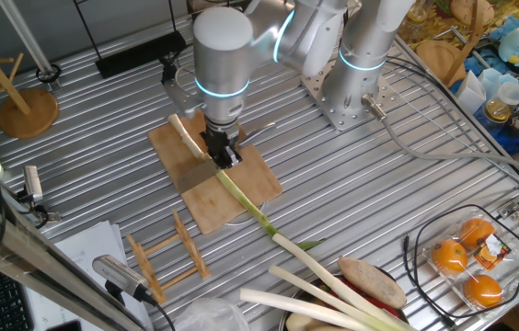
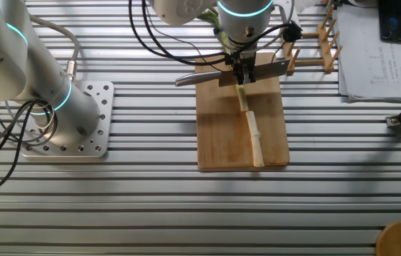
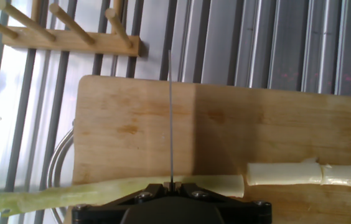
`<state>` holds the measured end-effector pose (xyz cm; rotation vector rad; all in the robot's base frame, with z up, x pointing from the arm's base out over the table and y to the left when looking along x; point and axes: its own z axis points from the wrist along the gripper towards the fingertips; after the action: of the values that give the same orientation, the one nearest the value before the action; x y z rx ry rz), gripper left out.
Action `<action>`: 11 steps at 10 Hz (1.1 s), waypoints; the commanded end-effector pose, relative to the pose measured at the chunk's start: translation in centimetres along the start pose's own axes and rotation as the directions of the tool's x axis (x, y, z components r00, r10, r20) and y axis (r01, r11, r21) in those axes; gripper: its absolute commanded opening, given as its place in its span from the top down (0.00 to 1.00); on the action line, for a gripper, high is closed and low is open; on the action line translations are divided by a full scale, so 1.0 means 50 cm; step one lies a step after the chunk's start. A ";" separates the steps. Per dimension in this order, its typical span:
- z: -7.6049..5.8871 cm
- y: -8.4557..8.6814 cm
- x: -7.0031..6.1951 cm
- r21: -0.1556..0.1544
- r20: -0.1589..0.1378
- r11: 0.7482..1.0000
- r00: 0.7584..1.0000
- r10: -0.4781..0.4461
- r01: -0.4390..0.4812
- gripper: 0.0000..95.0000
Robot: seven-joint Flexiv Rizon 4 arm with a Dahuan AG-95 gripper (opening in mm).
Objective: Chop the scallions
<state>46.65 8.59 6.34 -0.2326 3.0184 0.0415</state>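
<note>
though only two pale pieces lie cut on the cutting board, mostly unchopped: long scallion trailing off board, under knife pinched in gripper

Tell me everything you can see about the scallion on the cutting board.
The scallion is one long thin stalk, pale whitish at one end and shading to green. It lies flat along the wooden cutting board, and its green part runs off the board's edge onto the ribbed metal table. The hand view shows cuts near the white end, with the cut pieces lying in line. The tool holds a knife across the stalk.
</note>
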 end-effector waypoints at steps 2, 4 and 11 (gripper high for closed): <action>0.006 0.000 -0.013 0.005 -0.003 1.000 1.000 0.004 -0.004 1.00; 0.007 0.000 -0.016 0.009 -0.008 1.000 1.000 0.005 -0.005 1.00; 0.014 -0.002 -0.016 0.009 -0.022 1.000 1.000 0.008 -0.007 1.00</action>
<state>47.51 8.65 5.66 -0.2231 3.0454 0.0295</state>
